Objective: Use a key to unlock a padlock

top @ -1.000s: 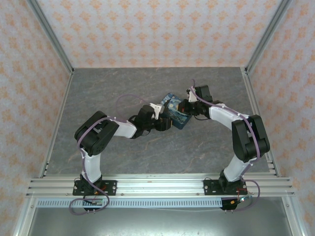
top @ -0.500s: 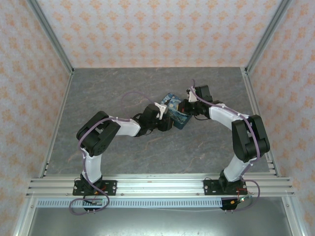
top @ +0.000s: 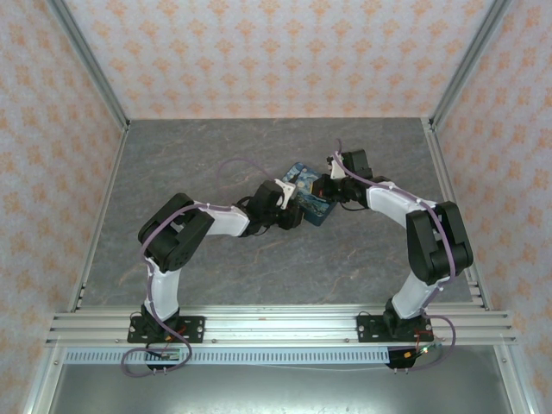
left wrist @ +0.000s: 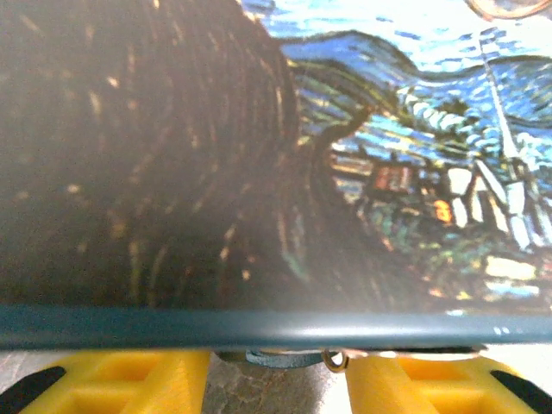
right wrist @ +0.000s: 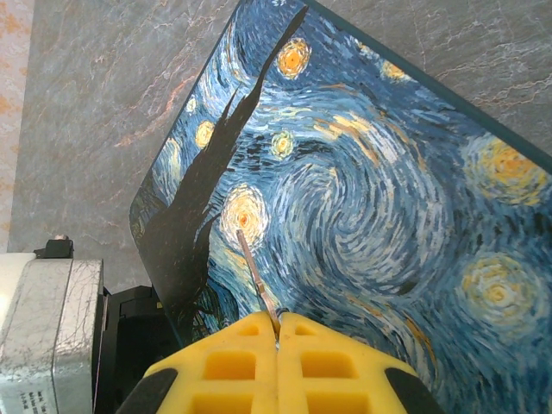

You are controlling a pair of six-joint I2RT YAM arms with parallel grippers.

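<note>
Left gripper (left wrist: 276, 384): has moved in, fingers closing around the small teal padlock (left wrist: 269, 356) between them; cannot tell if it grips.
Right gripper (right wrist: 278, 326): shut, pinching the thin golden metal key (right wrist: 253, 272).
Meaning: lock almost held.

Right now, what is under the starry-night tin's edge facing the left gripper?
Between the fingers of the left gripper, below the tin rim, probably the padlock peeks out: a small teal curve with a brassy ring. The tin covers the rest.
</note>
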